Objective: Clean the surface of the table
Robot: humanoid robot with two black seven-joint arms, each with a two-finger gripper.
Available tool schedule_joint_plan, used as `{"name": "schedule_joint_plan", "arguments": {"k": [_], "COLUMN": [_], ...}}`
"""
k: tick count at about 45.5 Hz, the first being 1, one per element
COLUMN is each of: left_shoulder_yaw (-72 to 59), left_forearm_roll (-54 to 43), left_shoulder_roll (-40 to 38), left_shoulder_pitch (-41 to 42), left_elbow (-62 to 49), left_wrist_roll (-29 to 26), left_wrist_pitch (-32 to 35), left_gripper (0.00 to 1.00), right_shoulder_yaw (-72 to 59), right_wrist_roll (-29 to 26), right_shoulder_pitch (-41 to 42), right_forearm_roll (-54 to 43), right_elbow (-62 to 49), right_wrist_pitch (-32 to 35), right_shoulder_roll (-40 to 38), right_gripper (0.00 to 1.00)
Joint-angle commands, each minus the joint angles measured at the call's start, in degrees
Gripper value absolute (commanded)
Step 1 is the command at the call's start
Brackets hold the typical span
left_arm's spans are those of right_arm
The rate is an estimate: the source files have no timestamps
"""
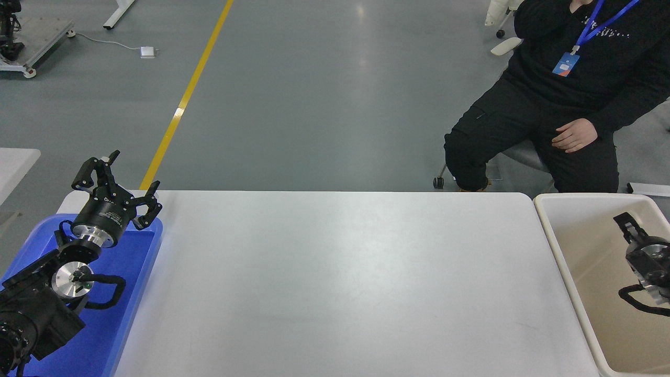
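The table surface is a wide glossy white top and nothing lies on it. My right gripper hangs over the inside of the cream tub at the right edge, pointing away from me; only its back shows and I see nothing in it. My left gripper is parked open and empty over the far end of the blue tray at the lower left.
A person in black sits on a stool beyond the table's far right corner, one hand resting on a thigh. A second white table's corner shows at the left edge.
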Motion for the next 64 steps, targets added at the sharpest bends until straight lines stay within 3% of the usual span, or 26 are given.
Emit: {"name": "schedule_joint_plan", "arguments": {"k": [1, 8, 17, 41, 47, 53, 64], "left_shoulder_yaw": [0.00, 0.00, 0.00, 0.00, 0.00, 0.00, 0.00], "left_forearm_roll": [0.00, 0.00, 0.00, 0.00, 0.00, 0.00, 0.00], "left_shoulder_roll": [0.00, 0.00, 0.00, 0.00, 0.00, 0.00, 0.00], "left_shoulder_pitch": [0.09, 0.01, 0.01, 0.01, 0.01, 0.01, 0.01], "left_elbow": [0.00, 0.00, 0.00, 0.00, 0.00, 0.00, 0.00], "left_wrist_roll": [0.00, 0.00, 0.00, 0.00, 0.00, 0.00, 0.00], "left_wrist_pitch": [0.02, -0.07, 0.02, -0.07, -0.07, -0.07, -0.07], "left_gripper": [1.00, 1.00, 1.00, 1.00, 1.00, 1.00, 1.00], "right_shoulder_yaw": [17.87, 36.86, 45.05, 65.26, 67.20, 66.94, 66.68], "right_wrist_roll": [0.04, 0.04, -0.05, 0.30, 3.90, 7.50, 16.55], "right_shoulder_pitch": [2.35, -2.13, -7.23, -14.53, -16.99, -17.34, -17.52], "right_forearm_roll": [-0.03, -0.03, -0.03, -0.73, -1.17, -2.57, -14.79], "right_elbow": [15.03, 25.67, 36.75, 37.64, 36.85, 34.39, 29.73], "right_wrist_pitch": [0.25, 0.60, 0.69, 2.87, 10.44, 13.16, 13.61], "right_shoulder_roll": [-9.75, -10.72, -7.13, 17.92, 22.06, 24.34, 27.33], "right_gripper": [1.00, 1.00, 1.00, 1.00, 1.00, 1.00, 1.00]}}
